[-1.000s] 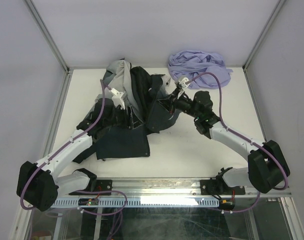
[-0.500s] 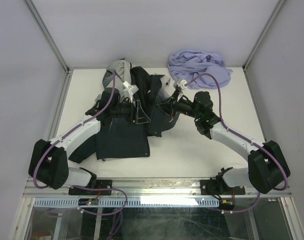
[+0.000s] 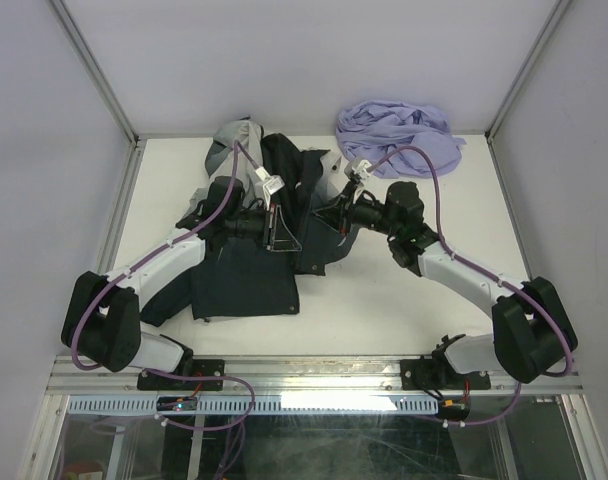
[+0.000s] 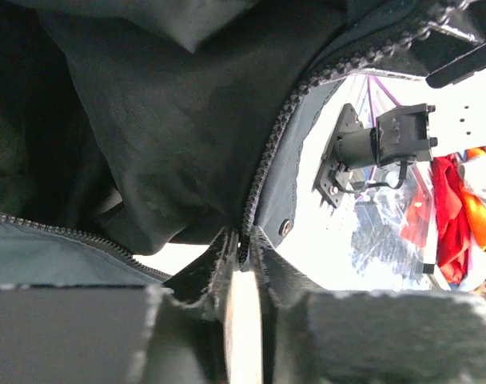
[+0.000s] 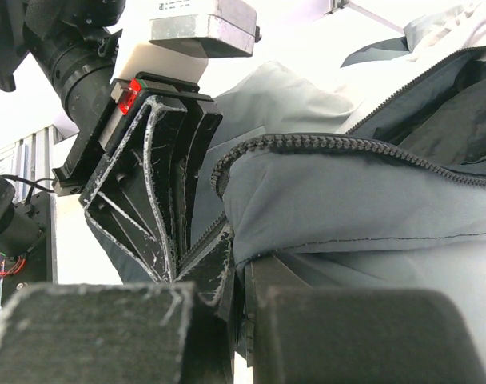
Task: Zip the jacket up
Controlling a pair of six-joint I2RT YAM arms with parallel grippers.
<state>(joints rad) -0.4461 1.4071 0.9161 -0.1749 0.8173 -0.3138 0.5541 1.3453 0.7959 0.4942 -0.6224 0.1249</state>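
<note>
Left end effector (image 4: 243, 246), right end effector (image 5: 235, 254) both pinching jacket (image 3: 246, 285) edges

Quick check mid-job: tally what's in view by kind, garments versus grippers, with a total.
Garments: 2 (black-to-light-grey zip-front jacket; crumpled lavender-purple cloth garment)
Grippers: 2 (left gripper; right gripper), both at the jacket's zipper edge
Total: 4

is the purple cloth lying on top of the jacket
No, the purple cloth sits on the table at the far right corner, beside the jacket and not on it.
</note>
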